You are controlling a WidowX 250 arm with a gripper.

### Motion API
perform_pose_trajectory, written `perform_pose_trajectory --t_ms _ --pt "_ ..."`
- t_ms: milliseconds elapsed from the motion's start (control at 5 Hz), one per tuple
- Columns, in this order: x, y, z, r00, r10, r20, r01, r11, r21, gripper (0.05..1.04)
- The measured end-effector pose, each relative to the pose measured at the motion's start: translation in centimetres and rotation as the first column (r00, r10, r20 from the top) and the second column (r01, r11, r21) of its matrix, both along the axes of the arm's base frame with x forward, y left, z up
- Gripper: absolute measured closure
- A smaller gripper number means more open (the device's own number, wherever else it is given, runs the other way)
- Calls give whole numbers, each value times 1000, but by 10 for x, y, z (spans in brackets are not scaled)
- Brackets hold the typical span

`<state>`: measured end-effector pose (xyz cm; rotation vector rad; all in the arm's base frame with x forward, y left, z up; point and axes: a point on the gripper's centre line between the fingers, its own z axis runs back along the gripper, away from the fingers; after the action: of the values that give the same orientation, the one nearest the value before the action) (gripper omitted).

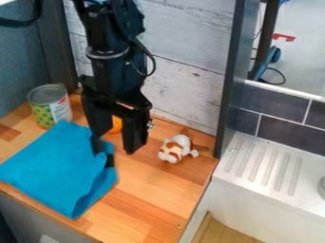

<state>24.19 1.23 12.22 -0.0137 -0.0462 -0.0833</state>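
Two blocky fingers of the gripper (118,154) stand wide apart by creased cloth (54,163) on smooth wood (149,192).

Behind your desk (150,190), a wall of pale, whitewashed planks (184,71) runs across the far side, with dark knots and seams in the wood. To your left stands a blue-grey panel (19,61) beside a dark upright post (56,42). A grey metal post (229,80) rises to the right of the planks. Past it, you see dark tiles (279,105) with light grout, a white ribbed drainboard (263,163) below them, and a pale grey area beyond. The desk has a wood-block top in mixed orange-brown tones.
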Motion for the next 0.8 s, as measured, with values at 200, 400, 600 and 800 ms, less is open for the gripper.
perform_pose_trajectory --t_ms 200,400,600,800 --pt "-2 0 -6 1000 -2 -23 2 1000 -1 88" --pt "26 -2 -2 996 -90 -11 90 996 -17 88" --pt "54 -5 -10 977 -213 26 214 976 -35 88" --pt "78 -5 -24 958 -286 37 287 957 -38 88"
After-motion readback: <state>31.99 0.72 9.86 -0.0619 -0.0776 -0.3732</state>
